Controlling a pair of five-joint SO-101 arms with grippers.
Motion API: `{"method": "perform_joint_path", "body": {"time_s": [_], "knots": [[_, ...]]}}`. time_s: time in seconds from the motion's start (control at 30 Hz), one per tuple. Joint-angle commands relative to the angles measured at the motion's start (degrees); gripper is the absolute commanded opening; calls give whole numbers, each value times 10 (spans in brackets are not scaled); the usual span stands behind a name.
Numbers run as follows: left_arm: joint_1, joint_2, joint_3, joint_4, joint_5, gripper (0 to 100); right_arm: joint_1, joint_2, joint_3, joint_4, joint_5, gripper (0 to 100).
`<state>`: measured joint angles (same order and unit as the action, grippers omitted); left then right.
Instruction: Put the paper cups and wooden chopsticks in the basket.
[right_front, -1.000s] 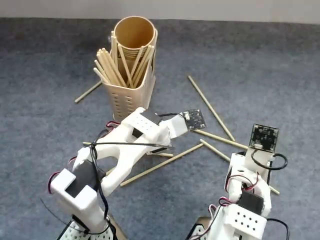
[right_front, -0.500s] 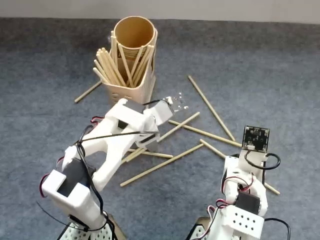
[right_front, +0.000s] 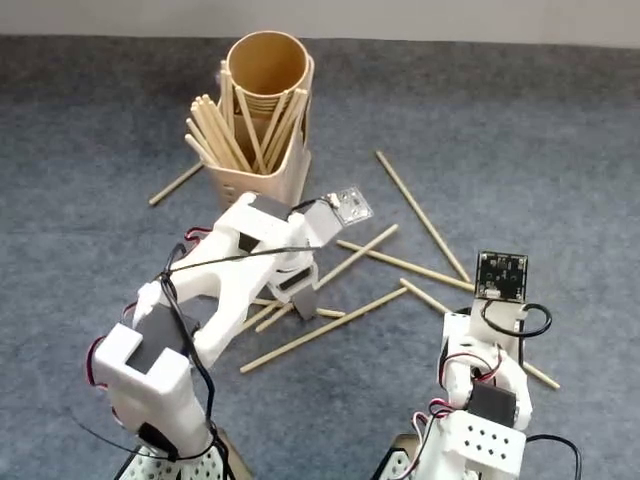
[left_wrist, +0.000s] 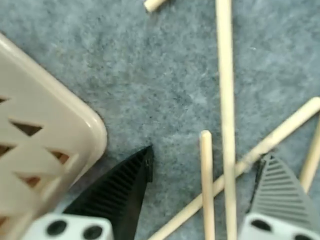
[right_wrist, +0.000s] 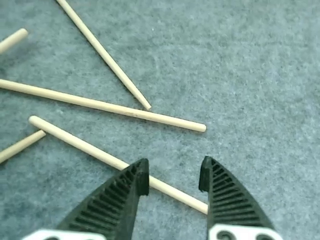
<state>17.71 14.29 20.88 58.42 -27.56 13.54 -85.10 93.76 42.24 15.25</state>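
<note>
Now the left gripper (left_wrist: 206, 155) has swung, over the last second, from further out to just beside the basket (right_front: 255, 190). A stick shows next to its arm that did not show a second ago. Nothing has been lifted, so I judge this a fresh approach to the loose chopsticks (right_front: 322, 330) in front of the basket. Its jaws stand spread and empty, pointing down at the mat (right_front: 560, 130), with a few sticks crossing between them. The cups (right_front: 268, 70) already stand in the basket among a bundle of sticks. One stick lies to the basket's left, and the rest lie in front and to its right. The right gripper (right_wrist: 175, 175) has moved a little to the left, well apart from the basket. Its jaws are spread too, low over the mat, with one stick lying between them.
</note>
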Motion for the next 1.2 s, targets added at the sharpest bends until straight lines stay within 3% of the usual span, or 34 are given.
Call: {"method": "perform_joint_path", "body": {"time_s": [0.0, 0.2, 0.43, 0.7, 0.97, 1.17], "knots": [[-13, 37, -20, -25, 6, 284, -3, -6, -3, 2, 7, 177], [3, 11, -74, 10, 4, 42, -3, -6, -3, 2, 7, 177], [27, -3, -223, 153, 4, 2, -3, -6, -2, 2, 7, 177], [28, 0, -619, 338, 4, 5, -23, -6, -2, 2, 8, 177], [12, 0, -975, 332, 4, 4, -25, -6, -2, 2, 8, 177], [-37, -7, -1067, 259, 4, 4, -26, -6, -2, 2, 9, 177]]}}
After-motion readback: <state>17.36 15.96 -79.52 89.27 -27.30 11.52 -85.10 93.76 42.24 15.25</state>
